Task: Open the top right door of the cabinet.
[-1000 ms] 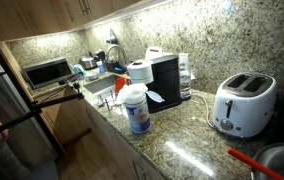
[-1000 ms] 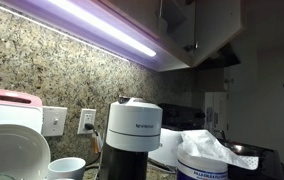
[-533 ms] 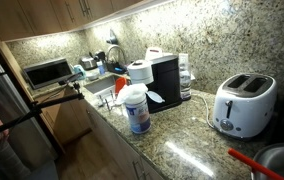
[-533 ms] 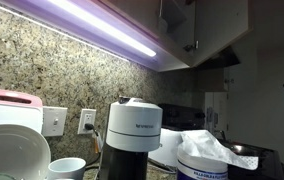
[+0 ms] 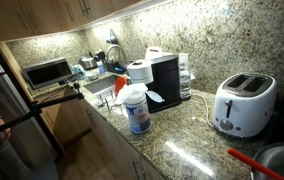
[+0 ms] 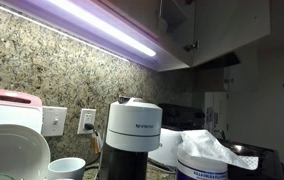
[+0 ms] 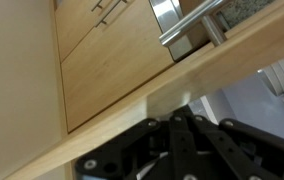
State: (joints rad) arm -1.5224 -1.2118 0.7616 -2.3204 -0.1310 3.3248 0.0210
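Note:
The light-brown wall cabinet (image 5: 42, 12) runs along the top of an exterior view with slim silver handles (image 5: 83, 9). In an exterior view from under it, one door (image 6: 232, 30) stands swung out, with a dark hinge at its inner edge. In the wrist view the door's pale wooden edge (image 7: 132, 105) crosses diagonally, and its silver bar handle (image 7: 192, 20) lies beyond it. My gripper (image 7: 187, 108) sits against that edge, apart from the handle. Its black links meet at the tips, so it looks shut with nothing between the fingers.
On the granite counter (image 5: 182, 150) stand a white toaster (image 5: 244, 103), a black coffee machine (image 5: 164, 80) and a wipes tub (image 5: 136, 110). A sink and a microwave (image 5: 47, 71) are farther along. A light strip (image 6: 102, 28) runs under the cabinet.
The door has swung further open: its panel spreads wider to the right in the exterior view from under the cabinet. The counter items have not moved.

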